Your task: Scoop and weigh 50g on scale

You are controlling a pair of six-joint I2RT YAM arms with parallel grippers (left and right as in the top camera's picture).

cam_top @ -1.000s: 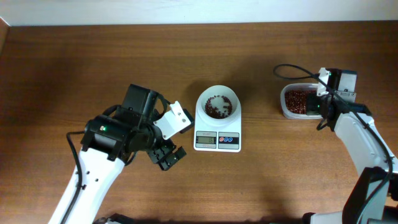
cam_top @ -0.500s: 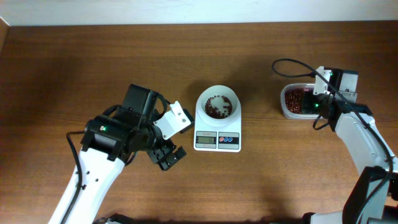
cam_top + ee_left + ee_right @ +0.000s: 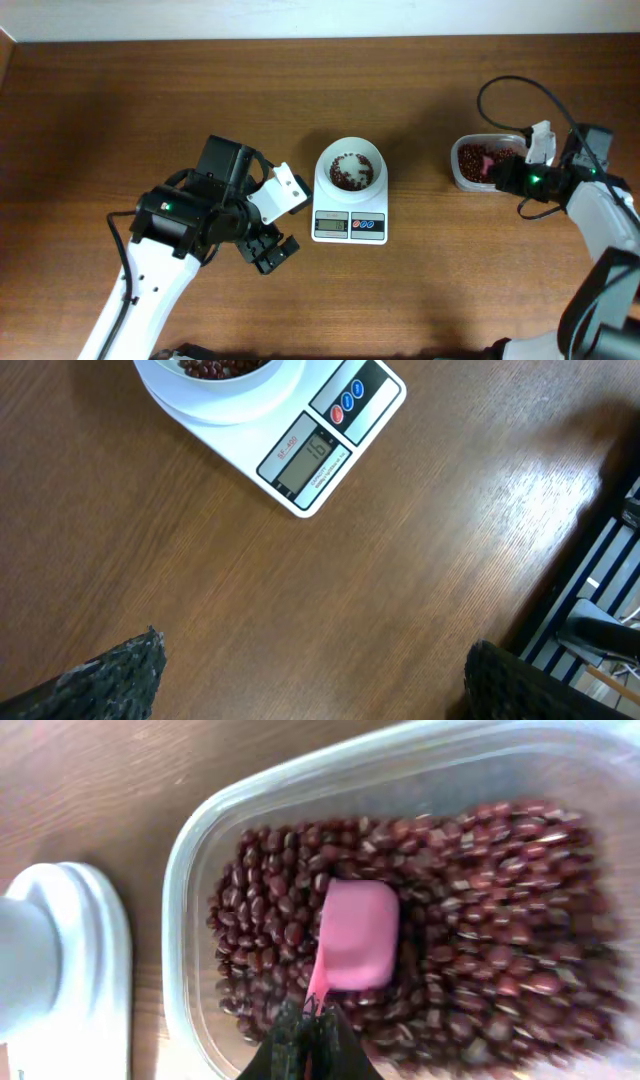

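Item: desk (image 3: 150, 100) with weighing set, two arms. The overhead view alone takes in the whole layout: scale (image 3: 349, 212) at the middle of the desk, white bowl (image 3: 350, 150) on its platform with a small heap of beans (image 3: 348, 176) inside, and clear tub (image 3: 462, 178) toward the right edge, holding more beans. My left wrist view adds the face of the scale: grey display (image 3: 306, 458) with digits that look like 16, small print beside them too fine to read, red and blue buttons (image 3: 348, 401), and only the bowl's lower part, with some beans in it, at the top edge. My right wrist view adds the tub's contents close up: dark red-brown beans covering its floor, and the square head of a pink scoop (image 3: 356, 935) lying among them. No brand name legible anywhere. Tools: left gripper (image 3: 282, 222) hangs over bare wood just left of the scale, jaws spread wide, holding and touching nothing. Right gripper (image 3: 308, 1038) is over the tub's near side, fingers pinched tight on the scoop's thin handle.
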